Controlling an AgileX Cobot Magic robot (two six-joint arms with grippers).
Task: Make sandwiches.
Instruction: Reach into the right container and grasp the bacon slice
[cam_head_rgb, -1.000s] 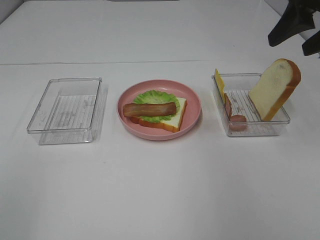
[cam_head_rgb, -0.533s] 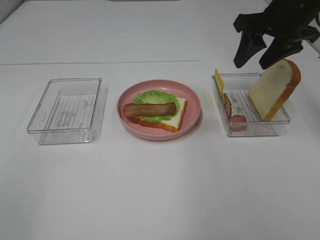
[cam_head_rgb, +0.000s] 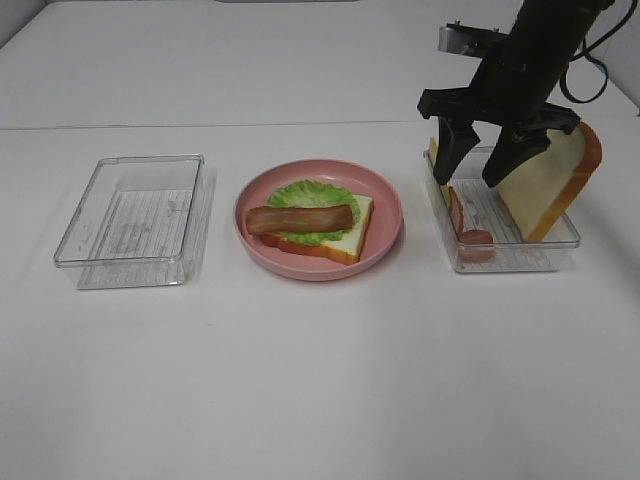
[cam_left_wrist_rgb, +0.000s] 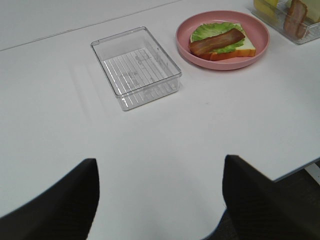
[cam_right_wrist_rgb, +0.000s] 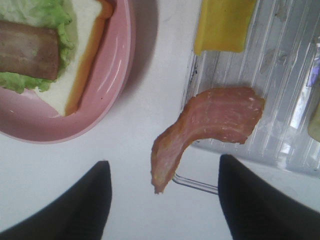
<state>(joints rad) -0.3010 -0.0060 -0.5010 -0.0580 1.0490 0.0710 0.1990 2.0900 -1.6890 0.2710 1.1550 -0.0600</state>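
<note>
On the pink plate (cam_head_rgb: 320, 272) lies the open sandwich: a bread slice (cam_head_rgb: 357, 228) topped with a green lettuce leaf (cam_head_rgb: 310, 194) and a brown bacon strip (cam_head_rgb: 300, 218). My right gripper (cam_head_rgb: 475, 165) hangs open over the left end of the right tray (cam_head_rgb: 510, 262). In the right wrist view a second bacon strip (cam_right_wrist_rgb: 210, 120) curls over that tray's edge, straight ahead of the open gripper (cam_right_wrist_rgb: 165, 200), with a yellow cheese slice (cam_right_wrist_rgb: 222, 25) beyond it. A second bread slice (cam_head_rgb: 560, 170) leans in the tray. My left gripper (cam_left_wrist_rgb: 160, 200) is open and empty, high over the near table edge.
An empty clear tray (cam_head_rgb: 130, 220) sits left of the plate, also seen as the clear tray (cam_left_wrist_rgb: 135, 65) in the left wrist view. The plate (cam_right_wrist_rgb: 117, 75) lies close beside the right tray. The table's near edge (cam_left_wrist_rgb: 295, 170) shows by the left gripper.
My right arm has swung in from the back right corner, moving left and down until its fingers hang over the right tray. Food and trays have not moved.
</note>
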